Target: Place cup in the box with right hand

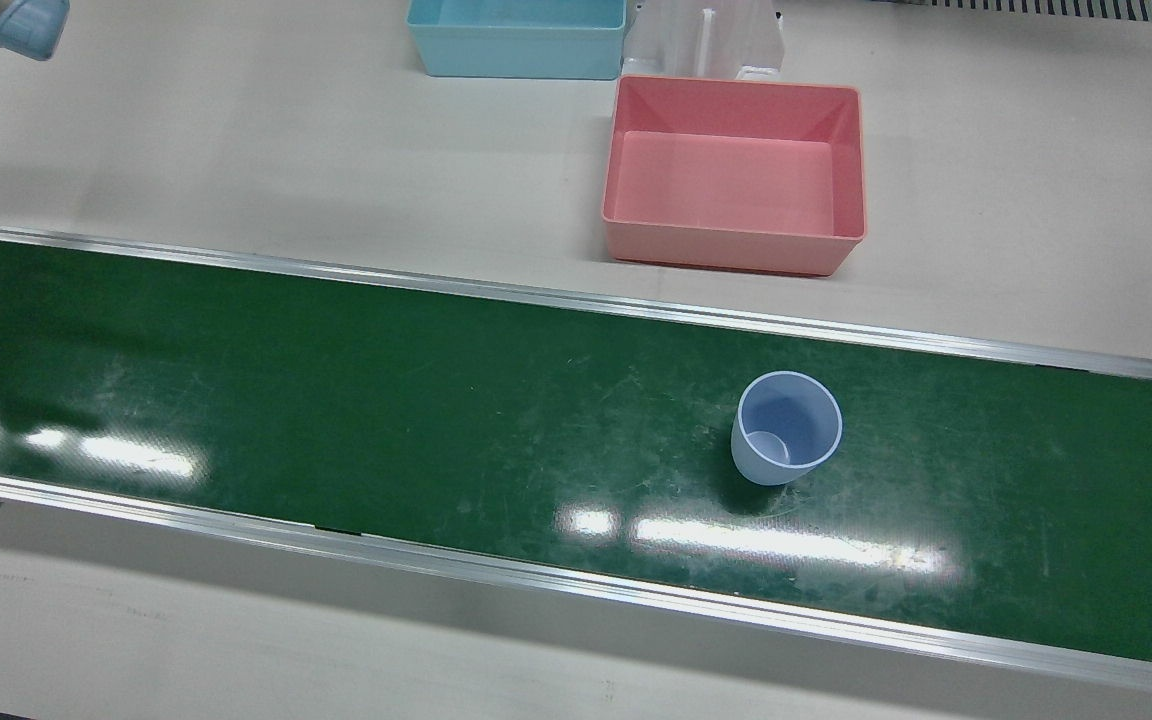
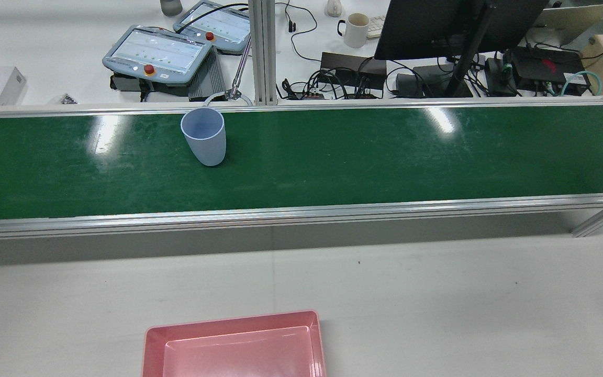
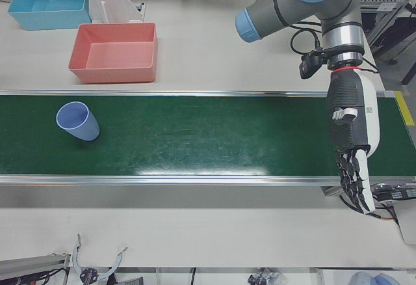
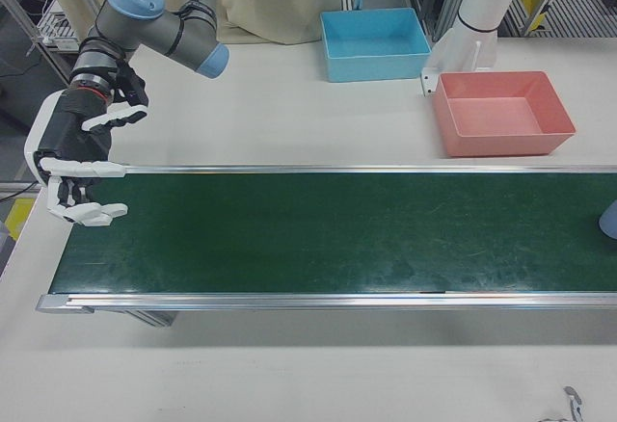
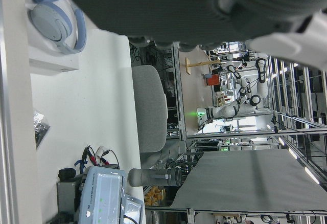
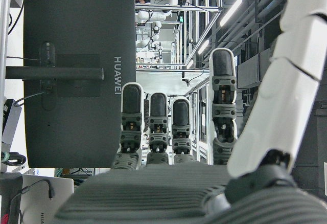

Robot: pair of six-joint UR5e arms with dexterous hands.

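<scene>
A pale blue cup [image 1: 786,428] stands upright on the green conveyor belt [image 1: 436,400]; the same cup [image 2: 204,136] [image 3: 77,121] shows in the rear and left-front views, and only its edge [image 4: 609,222] in the right-front view. The pink box [image 1: 736,175] [image 3: 114,52] [image 4: 503,112] sits empty on the table beside the belt. My right hand [image 4: 79,167] hangs open over the far end of the belt, well away from the cup. My left hand [image 3: 351,148] is open, fingers pointing down, at the belt's opposite end. Both hold nothing.
A light blue box [image 1: 518,38] [image 4: 376,44] stands behind the pink one, by a white pedestal [image 1: 706,40]. Beyond the belt are teach pendants [image 2: 157,52], a monitor [image 2: 453,26], cables and a mug [image 2: 356,30].
</scene>
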